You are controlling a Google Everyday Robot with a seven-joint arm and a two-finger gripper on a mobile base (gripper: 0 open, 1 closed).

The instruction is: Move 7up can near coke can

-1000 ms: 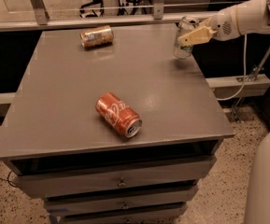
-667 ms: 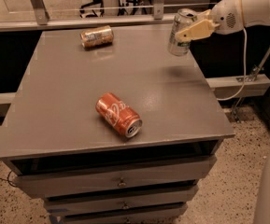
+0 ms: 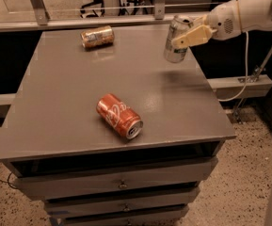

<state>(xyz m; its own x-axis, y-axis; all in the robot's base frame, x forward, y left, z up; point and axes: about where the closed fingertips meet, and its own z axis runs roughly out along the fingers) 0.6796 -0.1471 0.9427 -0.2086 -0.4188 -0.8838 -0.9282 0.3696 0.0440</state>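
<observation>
Silver 7up can, nearly upright and top up, hangs above the bench's far right corner, clamped by the gripper. Coke can lies sideways near the front edge.

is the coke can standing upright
No, the coke can lies on its side, while the gripper holds the 7up can at the far right.

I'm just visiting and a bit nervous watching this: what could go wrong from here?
The gripper holds the 7up can in the air by the right edge of the table; a slip could drop it to the floor. The coke can lies on its side, so a bump on arrival might roll it away.
</observation>
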